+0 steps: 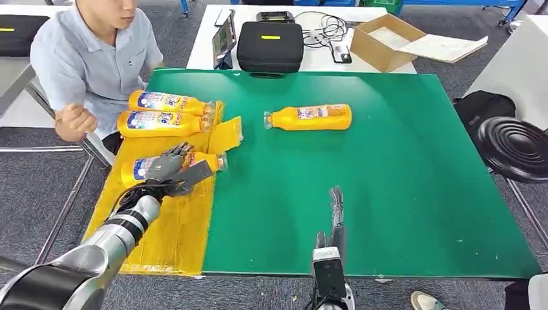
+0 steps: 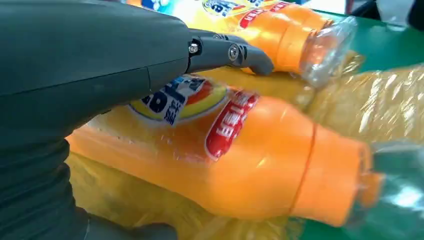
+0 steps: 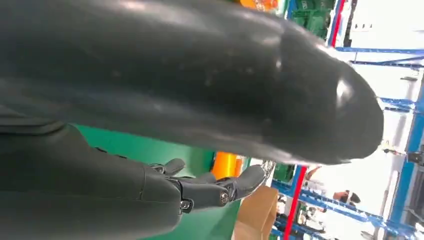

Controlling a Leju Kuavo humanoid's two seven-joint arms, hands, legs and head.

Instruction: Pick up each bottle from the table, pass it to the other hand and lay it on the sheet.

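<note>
Your left hand [image 1: 173, 166] lies over the near bottle [image 1: 139, 169] on the yellow sheet [image 1: 171, 232], fingers draped across its label. The left wrist view shows the thumb along one side of that bottle [image 2: 260, 165] and a finger [image 2: 235, 54] reaching over its far side, toward the middle bottle [image 2: 280, 30]. The fingers are open and do not grip it.

Two more bottles lie on the sheet beyond the hand: the middle bottle [image 1: 161, 123] and the far bottle [image 1: 169, 102], side by side, caps pointing toward the green counter [image 1: 388, 194].

The fourth bottle [image 1: 310, 117] lies on its side on the bare counter, well apart from both hands.

Your right hand [image 1: 336, 206] hovers over the near edge of the counter, fingers straight and apart, holding nothing. The right wrist view shows those fingers [image 3: 220, 187] spread, with an orange bottle [image 3: 226, 165] beyond them.

A person [image 1: 90, 58] sits at the far left corner.
</note>
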